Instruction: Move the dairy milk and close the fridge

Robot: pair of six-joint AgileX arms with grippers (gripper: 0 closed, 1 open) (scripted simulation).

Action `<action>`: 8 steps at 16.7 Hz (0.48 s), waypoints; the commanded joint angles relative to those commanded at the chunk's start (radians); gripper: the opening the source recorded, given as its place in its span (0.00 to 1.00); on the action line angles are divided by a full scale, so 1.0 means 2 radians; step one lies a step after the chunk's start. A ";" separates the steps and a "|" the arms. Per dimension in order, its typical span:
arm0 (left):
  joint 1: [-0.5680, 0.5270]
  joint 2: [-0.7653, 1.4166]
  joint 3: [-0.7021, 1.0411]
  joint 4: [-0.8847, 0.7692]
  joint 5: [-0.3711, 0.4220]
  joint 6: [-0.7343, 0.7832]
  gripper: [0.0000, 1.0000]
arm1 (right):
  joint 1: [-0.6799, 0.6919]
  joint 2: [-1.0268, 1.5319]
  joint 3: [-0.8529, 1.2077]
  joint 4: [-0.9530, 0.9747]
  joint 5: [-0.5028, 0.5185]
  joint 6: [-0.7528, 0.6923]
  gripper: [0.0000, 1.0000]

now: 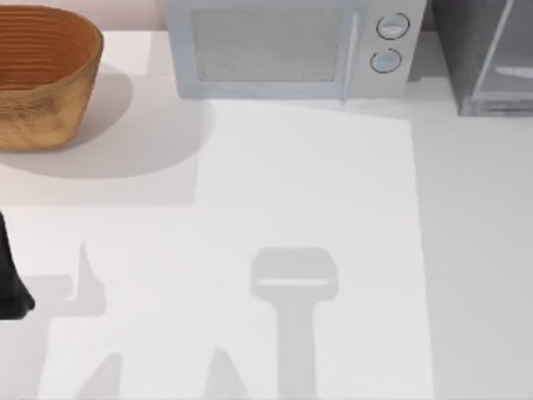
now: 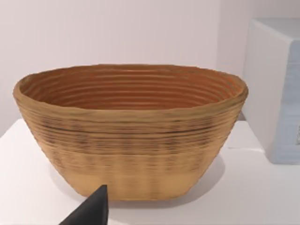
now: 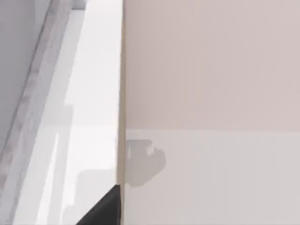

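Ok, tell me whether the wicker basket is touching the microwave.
Apart. The top view shows a strip of bare white table between the wicker basket and the microwave; the left wrist view shows the same gap.

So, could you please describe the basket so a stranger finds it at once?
Look along the back of the white table, left of the light grey microwave. The basket stands in the table's far left corner: a brown woven bowl shape with ribbed walls, the one round, warm-coloured thing among grey boxes.

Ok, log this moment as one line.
left arm: table's left edge | basket: far left | microwave: back | fridge: far right
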 joint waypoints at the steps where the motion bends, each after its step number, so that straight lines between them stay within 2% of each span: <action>1: 0.000 0.000 0.000 0.000 0.000 0.000 1.00 | 0.024 0.003 -0.003 0.030 0.005 0.036 1.00; 4: 0.000 0.000 0.000 0.000 0.000 0.000 1.00 | 0.084 0.012 -0.014 0.101 0.024 0.115 1.00; 8: 0.000 0.000 0.000 0.000 0.000 0.000 1.00 | 0.115 0.017 -0.020 0.129 0.037 0.149 1.00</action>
